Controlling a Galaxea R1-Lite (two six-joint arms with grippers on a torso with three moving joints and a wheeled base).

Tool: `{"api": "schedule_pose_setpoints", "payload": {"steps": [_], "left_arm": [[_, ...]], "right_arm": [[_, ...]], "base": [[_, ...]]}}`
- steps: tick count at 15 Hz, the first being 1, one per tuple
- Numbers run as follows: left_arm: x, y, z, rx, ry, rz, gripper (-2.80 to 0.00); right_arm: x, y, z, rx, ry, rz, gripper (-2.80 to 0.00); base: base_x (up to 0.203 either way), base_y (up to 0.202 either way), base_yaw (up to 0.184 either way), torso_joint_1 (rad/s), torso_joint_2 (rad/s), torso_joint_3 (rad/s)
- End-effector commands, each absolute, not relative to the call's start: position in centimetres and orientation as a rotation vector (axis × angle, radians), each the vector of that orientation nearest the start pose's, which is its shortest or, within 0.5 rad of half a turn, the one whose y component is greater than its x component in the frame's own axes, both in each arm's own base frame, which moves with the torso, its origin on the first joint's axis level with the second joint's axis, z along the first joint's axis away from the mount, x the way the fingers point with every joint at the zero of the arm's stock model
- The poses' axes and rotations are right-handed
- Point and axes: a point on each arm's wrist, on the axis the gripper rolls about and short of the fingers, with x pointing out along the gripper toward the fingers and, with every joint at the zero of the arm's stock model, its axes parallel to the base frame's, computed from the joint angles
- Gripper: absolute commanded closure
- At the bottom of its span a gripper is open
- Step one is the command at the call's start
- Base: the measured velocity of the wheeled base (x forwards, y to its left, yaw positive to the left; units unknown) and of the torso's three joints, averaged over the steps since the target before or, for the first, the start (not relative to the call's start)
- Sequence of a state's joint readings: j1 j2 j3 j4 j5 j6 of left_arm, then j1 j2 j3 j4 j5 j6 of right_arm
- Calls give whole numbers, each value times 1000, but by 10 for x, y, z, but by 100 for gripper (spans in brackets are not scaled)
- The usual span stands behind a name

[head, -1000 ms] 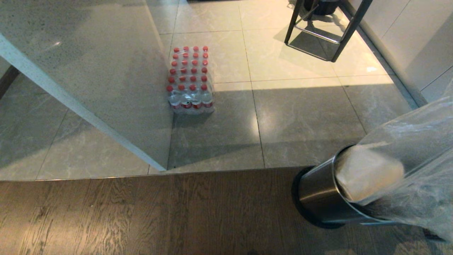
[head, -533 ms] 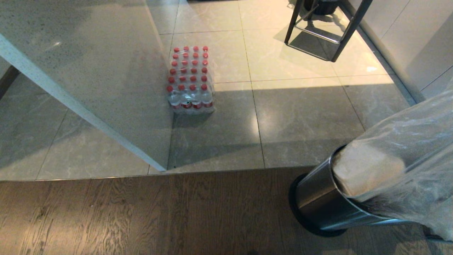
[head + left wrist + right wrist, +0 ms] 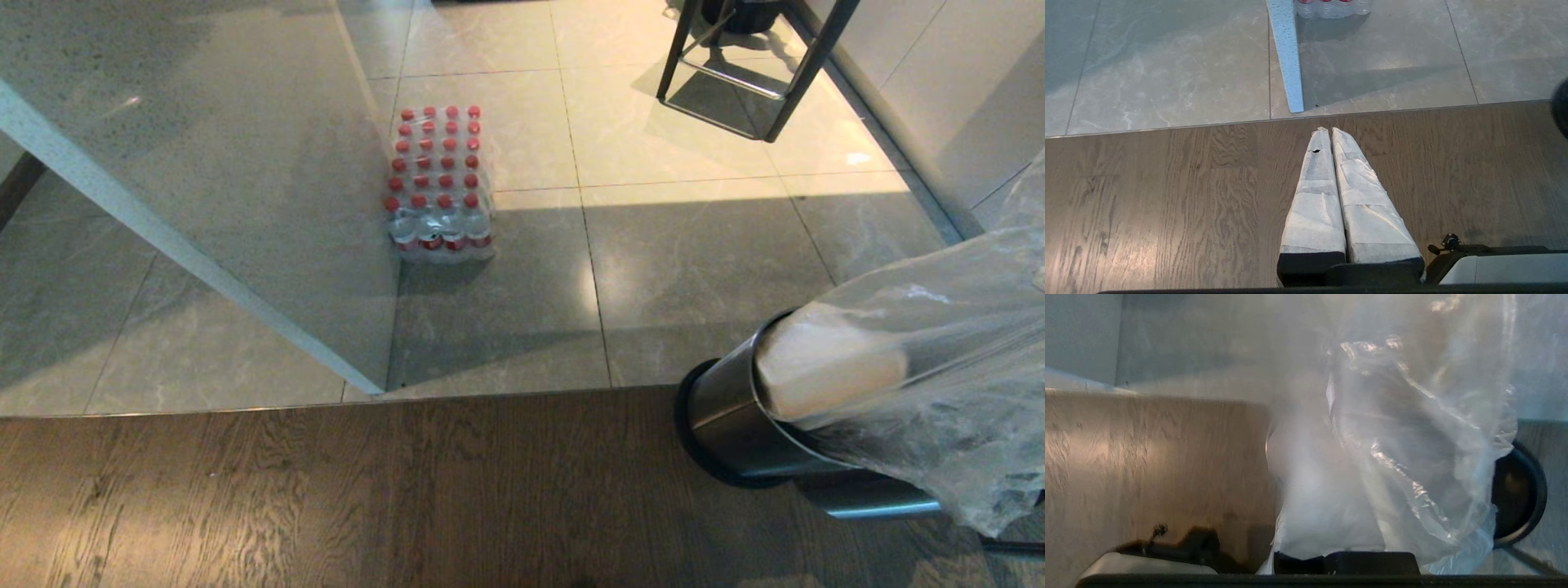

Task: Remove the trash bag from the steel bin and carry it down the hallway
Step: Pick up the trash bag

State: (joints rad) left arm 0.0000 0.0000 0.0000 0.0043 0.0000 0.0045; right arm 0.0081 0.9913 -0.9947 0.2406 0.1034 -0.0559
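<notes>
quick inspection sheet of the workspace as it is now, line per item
surface: wood floor near the robot, grey tile floor beyond it.
job's things: trash bag, clear, with a pale lump inside, partly drawn out of the steel bin; the bin leans over.
clutter: wrapped pack of red-capped bottles upright on the tiles beside a pale stone panel.
hands: left hand shut and empty over the wood floor; right hand wrapped in the bag's plastic, shut on it.
cables: a thin dark line on the floor below the bag, cannot tell what it is.
surroundings: black metal stool legs, white wall at right.
</notes>
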Motion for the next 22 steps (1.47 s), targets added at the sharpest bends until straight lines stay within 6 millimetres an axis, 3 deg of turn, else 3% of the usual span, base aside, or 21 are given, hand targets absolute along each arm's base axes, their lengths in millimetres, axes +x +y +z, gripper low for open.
{"api": "schedule_pose_setpoints", "payload": {"steps": [1,3,6,8,10,11,12,15,17,19,21,22], "left_arm": [[-23,0,75,5,5,0,0],[-23,0,75,5,5,0,0],[-23,0,75,5,5,0,0],[-23,0,75,5,5,0,0],[-23,0,75,5,5,0,0],[-23,0,75,5,5,0,0],[-23,0,75,5,5,0,0],[-23,0,75,5,5,0,0],[-23,0,75,5,5,0,0],[-23,0,75,5,5,0,0],[-23,0,75,5,5,0,0],[-23,0,75,5,5,0,0]], "right_arm": [[110,3,328,-39,170,117,0],[105,3,325,-43,169,103,0],[116,1,257,-69,440,23,0],[102,0,213,-116,696,-10,0],[90,-2,192,-208,909,-64,0],[92,-2,200,-209,891,-70,0],[96,-1,220,-199,815,-68,0],[102,1,302,-153,477,-16,0],[96,1,315,-132,402,-9,0],[90,0,289,-130,469,-25,0],[87,0,230,-141,667,-44,0],[87,0,210,-146,744,-45,0]], "base": [[0,0,0,0,0,0],[0,0,0,0,0,0],[0,0,0,0,0,0],[0,0,0,0,0,0],[0,0,0,0,0,0],[0,0,0,0,0,0],[0,0,0,0,0,0],[0,0,0,0,0,0],[0,0,0,0,0,0],[0,0,0,0,0,0],[0,0,0,0,0,0],[0,0,0,0,0,0]]}}
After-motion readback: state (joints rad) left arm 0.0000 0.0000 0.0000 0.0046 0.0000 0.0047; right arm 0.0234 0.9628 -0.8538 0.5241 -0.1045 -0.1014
